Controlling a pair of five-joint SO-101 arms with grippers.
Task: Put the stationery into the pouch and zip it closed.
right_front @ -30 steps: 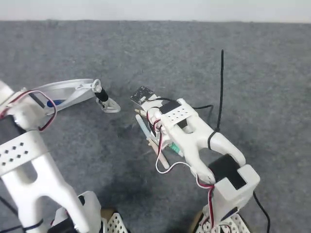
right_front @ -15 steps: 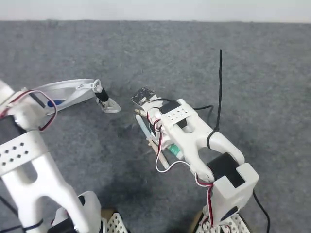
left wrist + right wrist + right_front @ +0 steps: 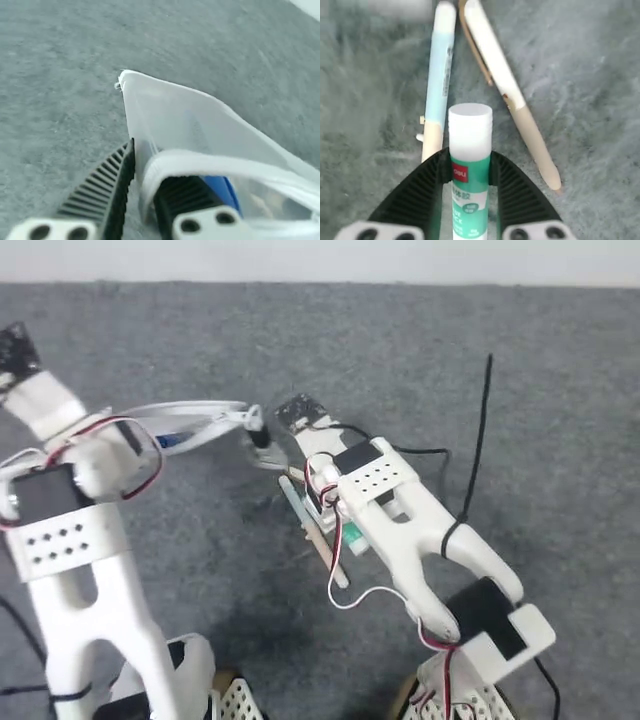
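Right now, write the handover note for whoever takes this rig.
Left gripper: shut on the rim of the pouch, mouth open.
Right gripper: shut on the glue stick, close to the pens.
On the carpet: blue pen and beige pen, side by side.
Done: a blue item shows inside the pouch.
Left: glue stick and both pens in, then zip it closed.

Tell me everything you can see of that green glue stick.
The glue stick is a small tube, plastic by its look, with a green printed body and a white cap, which is on. The right gripper is shut on its body from both sides, and the cap end sticks out past it. It hangs over a pale blue pen and a cream pen lying on the grey table. I cannot tell whether it touches them.
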